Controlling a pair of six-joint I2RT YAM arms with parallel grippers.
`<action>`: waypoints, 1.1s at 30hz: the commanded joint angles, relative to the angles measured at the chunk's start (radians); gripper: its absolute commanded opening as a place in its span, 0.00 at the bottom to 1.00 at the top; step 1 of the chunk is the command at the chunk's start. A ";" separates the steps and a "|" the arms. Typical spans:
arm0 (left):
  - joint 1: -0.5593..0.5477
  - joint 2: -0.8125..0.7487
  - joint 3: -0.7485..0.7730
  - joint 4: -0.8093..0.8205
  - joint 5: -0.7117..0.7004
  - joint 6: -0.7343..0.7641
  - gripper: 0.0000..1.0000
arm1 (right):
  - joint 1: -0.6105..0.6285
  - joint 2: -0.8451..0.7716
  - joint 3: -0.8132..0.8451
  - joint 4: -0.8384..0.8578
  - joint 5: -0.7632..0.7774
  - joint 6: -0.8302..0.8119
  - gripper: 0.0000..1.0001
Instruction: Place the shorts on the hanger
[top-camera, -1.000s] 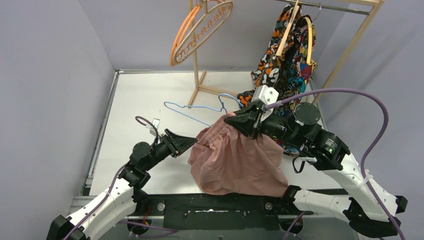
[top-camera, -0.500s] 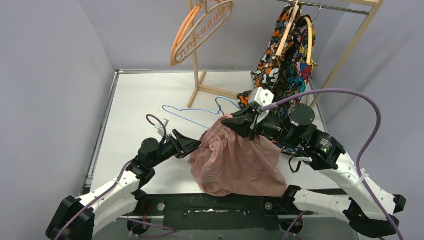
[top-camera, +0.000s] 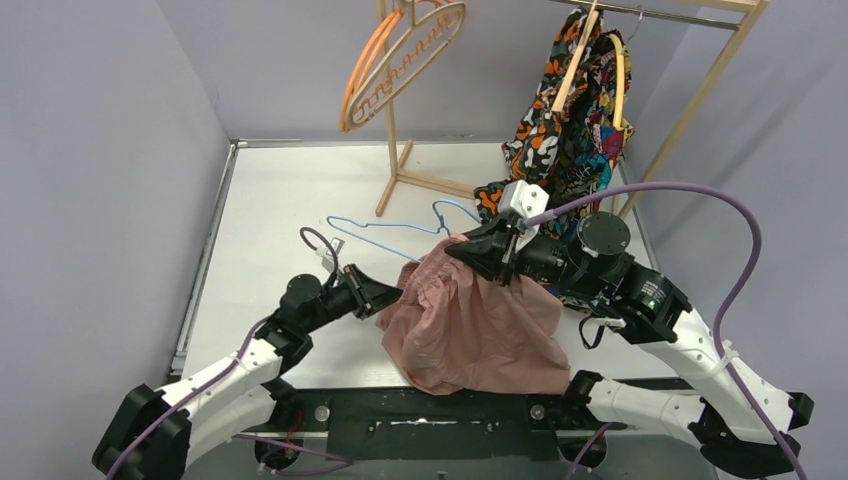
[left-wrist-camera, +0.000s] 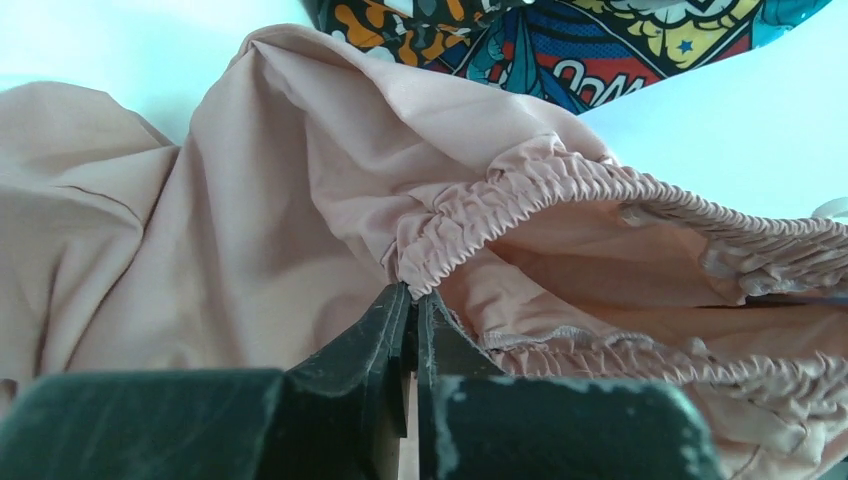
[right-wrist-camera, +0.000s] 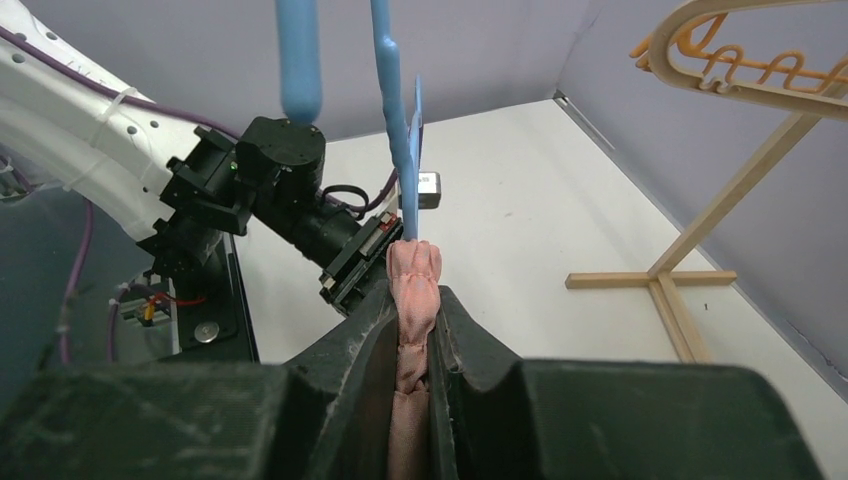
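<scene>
The dusty-pink shorts (top-camera: 470, 320) hang bunched between my two grippers over the table's near middle. My right gripper (top-camera: 470, 255) is shut on the gathered waistband (right-wrist-camera: 413, 280), holding that side raised. My left gripper (top-camera: 385, 297) is shut, its tips (left-wrist-camera: 412, 295) pinching the waistband's edge on the shorts' (left-wrist-camera: 300, 200) left side. The light-blue wire hanger (top-camera: 385, 222) is held up off the table at my right gripper. In the right wrist view the hanger (right-wrist-camera: 390, 120) shows right above the pinched fabric.
A wooden stand (top-camera: 392, 150) at the back carries an orange hanger (top-camera: 385, 65). A multicoloured patterned garment (top-camera: 570, 120) hangs from a wooden rack at the back right, close behind my right arm. Grey walls close in on both sides.
My left arm has reached right to the shorts and its jaws have gone from open to shut on the waistband. My right gripper has dipped slightly with the fabric.
</scene>
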 joint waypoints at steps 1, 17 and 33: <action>0.000 -0.122 0.107 -0.200 -0.078 0.146 0.00 | 0.008 -0.048 0.000 0.048 0.018 0.011 0.00; 0.039 -0.280 0.406 -0.741 -0.268 0.467 0.00 | 0.008 -0.136 0.000 -0.204 0.014 0.001 0.00; 0.099 -0.066 0.873 -1.084 -0.328 0.623 0.00 | 0.007 -0.079 0.104 -0.346 0.105 -0.081 0.00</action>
